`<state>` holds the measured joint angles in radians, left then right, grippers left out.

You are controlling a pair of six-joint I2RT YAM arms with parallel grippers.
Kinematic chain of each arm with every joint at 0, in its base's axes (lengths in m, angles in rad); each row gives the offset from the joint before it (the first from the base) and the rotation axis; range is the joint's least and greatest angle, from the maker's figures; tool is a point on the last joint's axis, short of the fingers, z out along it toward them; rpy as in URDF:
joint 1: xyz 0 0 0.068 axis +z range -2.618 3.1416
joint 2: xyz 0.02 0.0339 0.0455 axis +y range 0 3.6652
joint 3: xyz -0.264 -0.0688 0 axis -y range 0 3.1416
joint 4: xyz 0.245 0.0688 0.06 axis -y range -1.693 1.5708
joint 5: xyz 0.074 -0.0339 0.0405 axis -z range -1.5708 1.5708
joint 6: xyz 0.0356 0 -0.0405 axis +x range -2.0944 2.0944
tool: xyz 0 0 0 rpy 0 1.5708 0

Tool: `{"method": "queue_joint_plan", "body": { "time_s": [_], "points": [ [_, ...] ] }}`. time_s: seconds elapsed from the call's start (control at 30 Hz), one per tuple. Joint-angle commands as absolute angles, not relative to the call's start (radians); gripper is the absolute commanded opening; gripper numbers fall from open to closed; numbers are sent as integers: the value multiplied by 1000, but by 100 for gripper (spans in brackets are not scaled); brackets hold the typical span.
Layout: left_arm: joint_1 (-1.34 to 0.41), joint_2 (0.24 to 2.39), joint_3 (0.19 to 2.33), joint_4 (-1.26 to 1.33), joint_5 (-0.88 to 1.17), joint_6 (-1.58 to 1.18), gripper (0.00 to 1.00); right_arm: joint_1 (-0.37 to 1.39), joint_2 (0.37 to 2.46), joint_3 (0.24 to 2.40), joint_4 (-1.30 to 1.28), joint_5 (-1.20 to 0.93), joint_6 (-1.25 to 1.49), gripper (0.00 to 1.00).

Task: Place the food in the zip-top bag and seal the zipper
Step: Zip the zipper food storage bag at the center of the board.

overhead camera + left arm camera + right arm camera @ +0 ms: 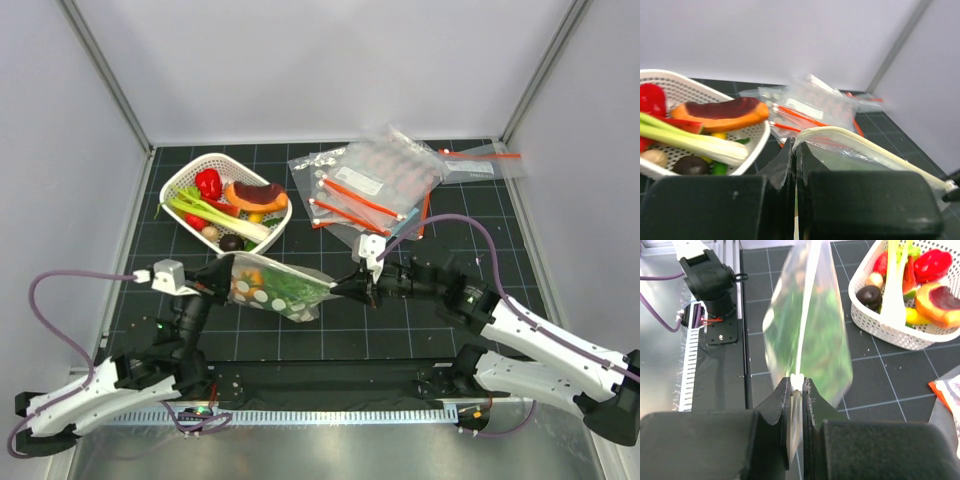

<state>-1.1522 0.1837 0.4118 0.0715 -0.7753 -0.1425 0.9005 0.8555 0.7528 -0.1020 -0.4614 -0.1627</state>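
Note:
The polka-dot zip-top bag [275,285] hangs stretched between my two grippers above the mat. The green lettuce [292,289] and a small orange-red piece [250,275] show inside it. My left gripper [222,277] is shut on the bag's left end; in the left wrist view [795,150] the pale zipper strip [865,142] runs away to the right from the jaws. My right gripper [345,287] is shut on the zipper at the bag's right end; in the right wrist view [797,385] the strip [805,325] runs up from the jaws, with blurred green behind the bag wall [827,340].
A white basket [180,185] at the back left holds a red pepper [208,183], green onions [215,213] and other toy food. A heap of clear bags with red-orange strips [375,185] lies at the back right.

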Motion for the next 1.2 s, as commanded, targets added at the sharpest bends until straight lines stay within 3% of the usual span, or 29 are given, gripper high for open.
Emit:
{"method": "queue_joint_plan", "body": {
  "time_s": [0.0,0.33,0.6,0.83,1.17],
  "points": [
    [-1129,104,405,159,-1120,-86,0,899,861,811,-202,-422,-166,1],
    [-1129,127,374,244,-1069,-46,0,899,865,821,-227,-356,-150,1],
    [-1129,325,420,248,-1112,-77,0,899,828,798,-212,-204,-126,1],
    [-1111,521,433,304,-1195,-181,0,899,870,738,-26,-55,-103,1],
    [-853,646,488,86,-898,-506,0,868,1167,928,32,167,-89,1]
  ]
}}
